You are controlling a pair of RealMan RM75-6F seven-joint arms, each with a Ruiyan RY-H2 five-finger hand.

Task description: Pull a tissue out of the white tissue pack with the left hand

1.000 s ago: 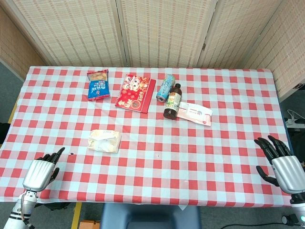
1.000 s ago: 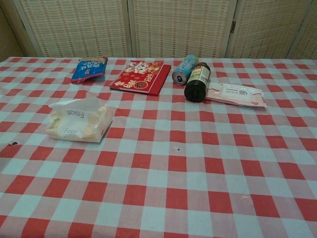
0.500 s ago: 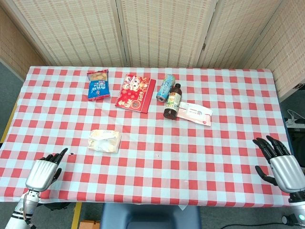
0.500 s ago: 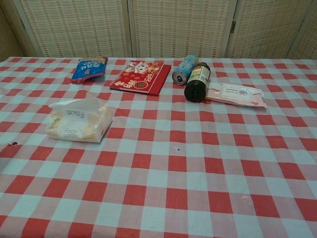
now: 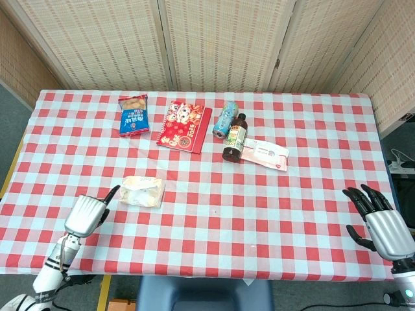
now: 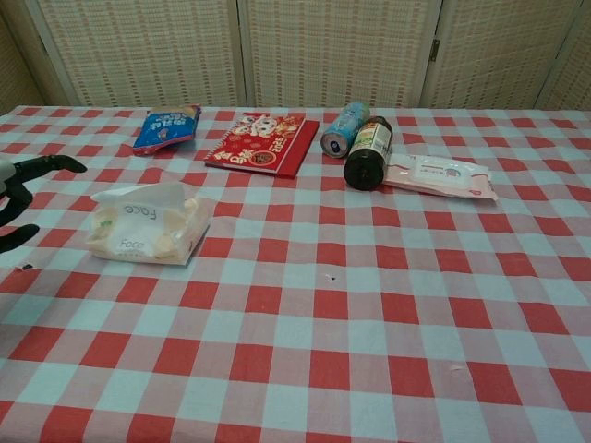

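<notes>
Head view shows the left hand (image 5: 86, 214) low over the near left part of the checkered tablecloth (image 5: 272, 207), empty, with its fingers parted and one dark fingertip reaching toward the white tissue pack (image 5: 142, 191). The pack lies just ahead and to the right of that hand, close to the fingertip but not touched by it, and a tuft of tissue (image 6: 146, 195) stands up from its top slot. In the chest view only the dark fingertips (image 6: 55, 165) of this hand enter at the left edge, spread apart, just left of the pack.

Well beyond the left hand, toward the far side of the table, sit a blue snack bag (image 5: 133, 115), a red notebook (image 5: 185, 127), a can lying on its side (image 5: 225, 118), a dark bottle (image 5: 235, 138) and a pink wet-wipes pack (image 5: 266, 153) touching the bottle.

The right hand (image 5: 380, 225) hovers at the near right edge of the table, fingers spread and holding nothing, well apart from everything else.
</notes>
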